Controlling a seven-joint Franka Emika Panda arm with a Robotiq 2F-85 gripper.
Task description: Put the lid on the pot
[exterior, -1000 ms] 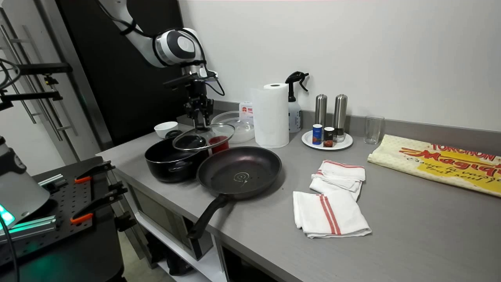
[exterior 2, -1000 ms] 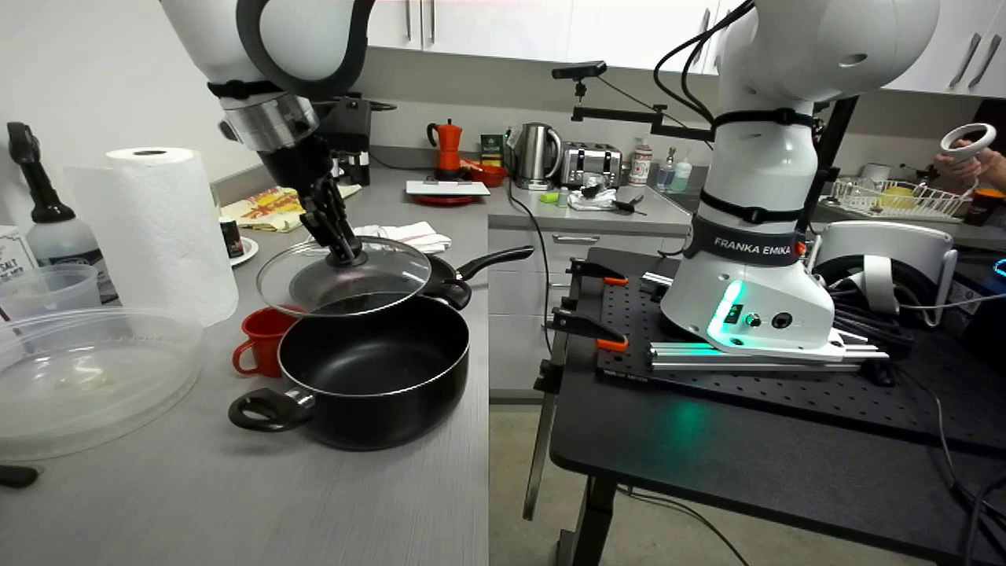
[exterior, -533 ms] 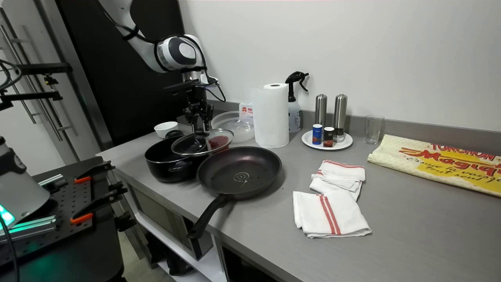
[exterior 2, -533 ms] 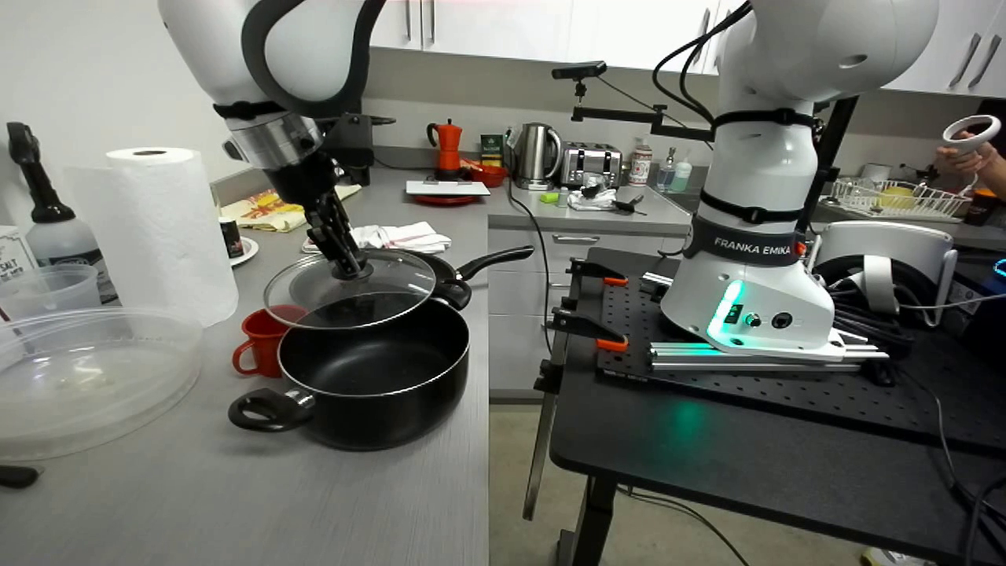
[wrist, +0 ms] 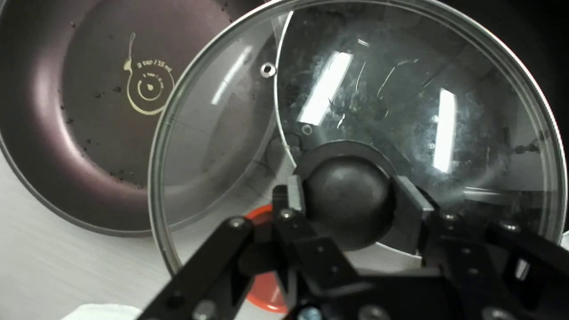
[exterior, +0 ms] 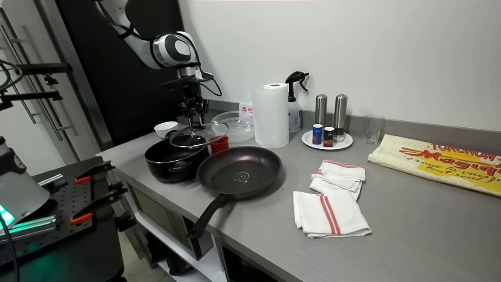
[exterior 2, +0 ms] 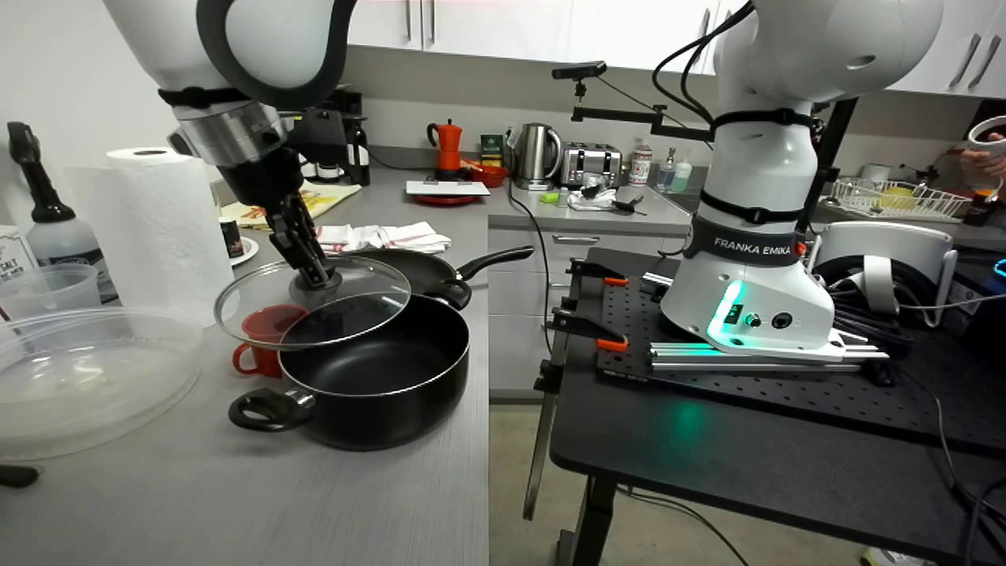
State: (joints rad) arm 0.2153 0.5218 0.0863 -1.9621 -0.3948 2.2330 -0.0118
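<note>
The lid is a clear glass disc with a metal rim and black knob, held in the air and slightly tilted in both exterior views. My gripper is shut on the knob; its fingers press both sides of it in the wrist view. The black pot stands on the counter, its inside open to view in an exterior view. The lid overlaps only part of the pot and reaches out over the red mug side. Whether the lid's edge touches the pot's rim I cannot tell.
A black frying pan stands beside the pot, its handle over the counter edge. A red mug is close by the pot, partly under the lid. A paper towel roll, clear plastic container and white bowl are near.
The lid and gripper dipped slightly, then rose a little and shifted toward the wall and the red mug. The lid stays in the gripper. The pot and pan have not moved.
</note>
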